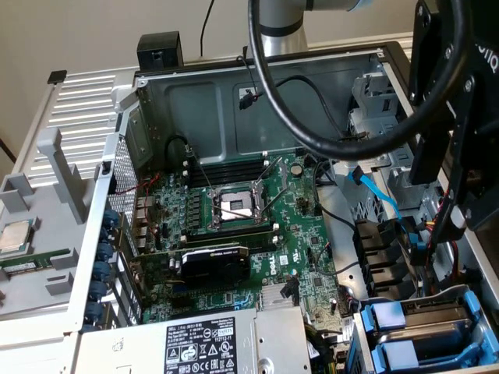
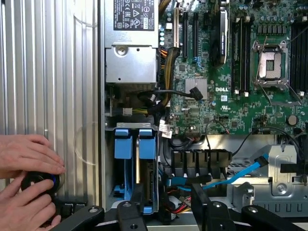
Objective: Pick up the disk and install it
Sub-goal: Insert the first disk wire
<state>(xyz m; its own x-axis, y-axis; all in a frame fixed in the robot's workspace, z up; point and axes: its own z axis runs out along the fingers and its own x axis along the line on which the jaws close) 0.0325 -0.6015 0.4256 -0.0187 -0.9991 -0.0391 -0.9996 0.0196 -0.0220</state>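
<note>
Open PC case (image 1: 218, 101) lies on a ribbed grey table (image 1: 86, 101). Green motherboard (image 1: 300, 234) covers the case floor, w/ empty CPU socket (image 1: 236, 205) mid-board and a black graphics card (image 1: 214, 261) just beside it. Grey PSU box (image 1: 210, 343) w/ black-and-white label sits at the near corner, next to the drive cage (image 2: 107, 144). Robot arm (image 1: 279, 23) comes in from above, a thick black cable (image 1: 269, 101) looping under it.

The disk (image 2: 147, 144) stands slotted in the cage, blue carrier end showing, w/ a second blue carrier (image 2: 122, 144) right beside it. The two look alike and can't be told apart; label hidden.

Gripper (image 2: 168, 207) hangs over the cage end of the case, jaws spread, nothing between them. One of its fingers (image 2: 136, 204) overlaps the carriers in the wrist view; contact can't be judged.

Outside the case wall, a person's hand (image 2: 29, 154) and other hand (image 2: 26, 209) rest on the table around a small round black knob (image 2: 41, 182) w/ blue ring.

Small square CPU chip (image 1: 15, 236) sits in a grey holder tray at the exterior view's left, just beside the case.
</note>
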